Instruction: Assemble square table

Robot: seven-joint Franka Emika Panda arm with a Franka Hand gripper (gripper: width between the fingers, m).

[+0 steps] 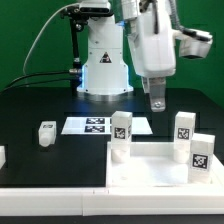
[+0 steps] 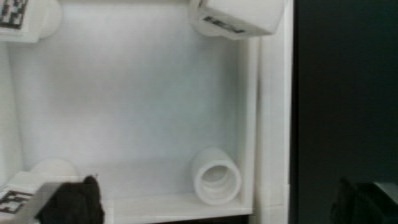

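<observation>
The square table's white panel [image 1: 150, 172] lies flat at the front right, raised rim up. Three tagged white legs [image 1: 121, 132] [image 1: 184, 127] [image 1: 200, 152] stand upright on it. A fourth leg [image 1: 46, 133] lies on the black table to the exterior view's left. My gripper [image 1: 157, 102] hangs above the panel's near edge, apart from every part. In the wrist view the panel [image 2: 134, 110] fills the left two-thirds of the picture, with tagged legs [image 2: 240, 15] [image 2: 18, 18] near its corners and a round leg end [image 2: 217, 178]. My gripper [image 2: 217, 205] is open, with nothing between its dark fingers [image 2: 71, 200].
The marker board [image 1: 104, 125] lies flat in front of the robot base [image 1: 104, 70]. White border strips [image 1: 60, 200] run along the front of the table. A small white piece [image 1: 2, 156] shows at the exterior view's left edge.
</observation>
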